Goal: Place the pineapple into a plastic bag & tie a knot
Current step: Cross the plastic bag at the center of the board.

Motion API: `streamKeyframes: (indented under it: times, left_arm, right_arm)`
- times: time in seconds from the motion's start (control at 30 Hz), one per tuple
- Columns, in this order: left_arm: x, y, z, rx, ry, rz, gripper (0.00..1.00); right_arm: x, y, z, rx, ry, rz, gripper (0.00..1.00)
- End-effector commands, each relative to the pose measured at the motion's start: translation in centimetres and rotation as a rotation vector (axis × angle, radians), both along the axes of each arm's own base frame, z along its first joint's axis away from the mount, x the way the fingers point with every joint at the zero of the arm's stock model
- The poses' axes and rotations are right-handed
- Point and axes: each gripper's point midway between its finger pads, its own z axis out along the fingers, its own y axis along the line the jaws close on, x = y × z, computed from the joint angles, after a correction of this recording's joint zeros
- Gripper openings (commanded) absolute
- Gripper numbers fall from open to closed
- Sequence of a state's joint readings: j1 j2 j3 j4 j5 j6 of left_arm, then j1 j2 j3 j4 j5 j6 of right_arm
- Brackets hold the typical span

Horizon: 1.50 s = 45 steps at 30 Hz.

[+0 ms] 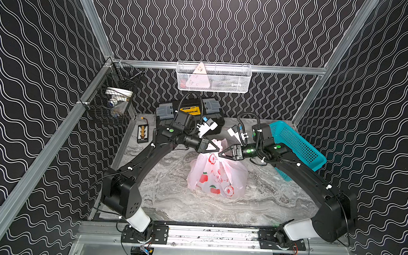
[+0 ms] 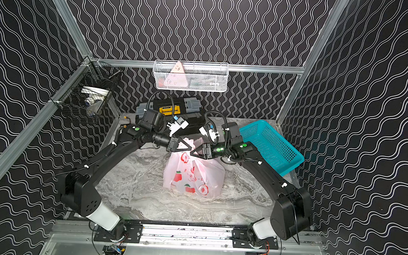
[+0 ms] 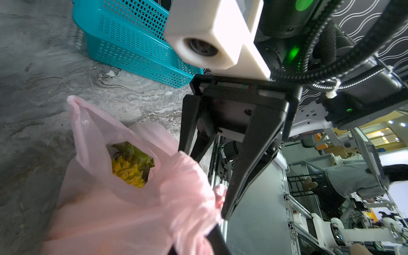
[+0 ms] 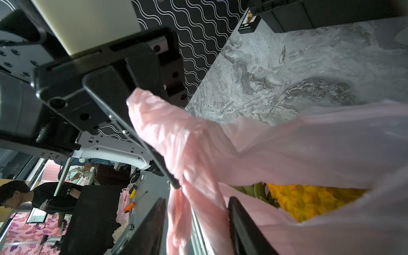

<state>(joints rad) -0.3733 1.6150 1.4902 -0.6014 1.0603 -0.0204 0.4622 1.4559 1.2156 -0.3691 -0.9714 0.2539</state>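
Both over plastic bag (red writing unreadable); left hand clenched on handle; right hand released.

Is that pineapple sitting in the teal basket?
No, the pineapple sits inside the plastic bag, its yellow skin showing through the open mouth in the left wrist view.

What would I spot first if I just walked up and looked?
A pink bag with red apples on it stands in the middle of the table, a yellow pineapple down inside it. The left gripper and right gripper meet tip to tip just above it, the left one pinching the bag's top. A bright teal basket sits at the table's right edge.
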Motion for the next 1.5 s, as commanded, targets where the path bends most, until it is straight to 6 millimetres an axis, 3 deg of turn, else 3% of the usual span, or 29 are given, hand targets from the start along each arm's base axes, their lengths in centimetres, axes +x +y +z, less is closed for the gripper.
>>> streamKeyframes:
  times: [0.0,0.17,0.37,0.67,0.93,1.0,1.13,1.47]
  left_arm:
    - [-0.7,-1.0,2.3,-0.099,-0.058,-0.097,0.0]
    - [-0.9,-1.5,2.1,-0.101,-0.04,-0.127,0.0]
    - [-0.8,-1.7,2.2,-0.117,-0.026,-0.138,0.0]
    - [-0.6,-2.0,1.8,-0.1,-0.02,-0.14,0.0]
    - [-0.8,-1.9,1.7,-0.096,-0.019,-0.142,0.0]
    - [-0.8,-1.9,1.7,-0.096,-0.019,-0.143,0.0]
    - [-0.9,-1.9,1.7,-0.095,-0.019,-0.141,0.0]
    - [-0.8,-1.9,1.8,-0.101,-0.018,-0.14,0.0]
  right_arm:
    - [-0.8,0.0,0.6,0.028,0.001,0.032,0.48]
    - [1.1,-1.2,0.3,0.046,0.001,-0.02,0.4]
    - [1.4,-1.3,-0.8,0.035,0.035,-0.011,0.31]
    - [0.7,-1.0,-0.2,0.088,0.048,0.023,0.42]
    - [0.7,-1.4,0.5,0.1,0.027,0.001,0.37]
    - [0.6,-2.0,-0.8,0.086,0.055,-0.024,0.37]
    - [1.0,-2.5,-0.1,0.129,0.054,-0.033,0.44]
    - [0.2,-1.1,1.8,0.183,0.038,0.039,0.58]
